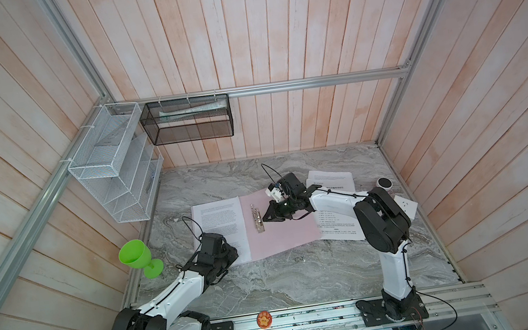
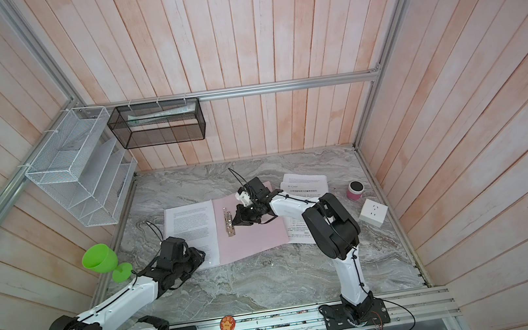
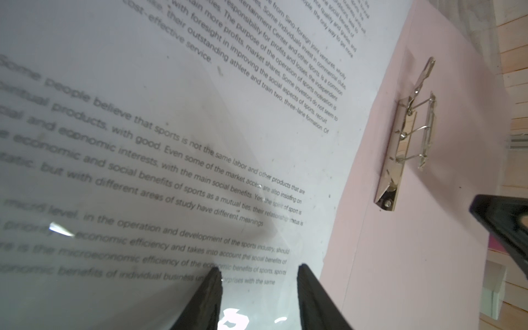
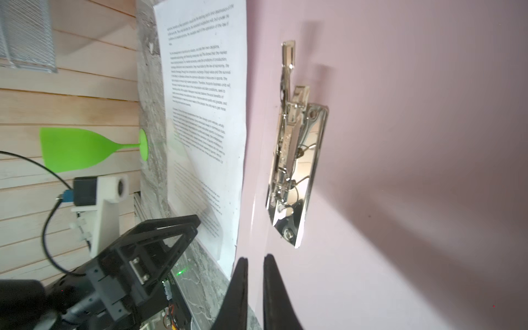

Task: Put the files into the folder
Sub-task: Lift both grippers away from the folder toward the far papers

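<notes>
Open on the table (image 1: 287,279), the pink folder (image 1: 284,232) holds one printed sheet (image 1: 218,219) under the left gripper (image 3: 258,271), jaws parted and empty; the right gripper (image 4: 255,258), jaws barely parted, empty, hangs by the folder's metal clip (image 1: 257,219); other sheets (image 1: 329,178) lie outside.

folder (image 1: 285,235): I am seeing matt pink card
clip (image 4: 297,148): gleaming, mirror-bright metal
files (image 3: 171,85): showing smooth white paper

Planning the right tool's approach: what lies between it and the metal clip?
Only a bare stretch of the pink folder lies between the right tool and the clip. The right wrist view shows this.
</notes>
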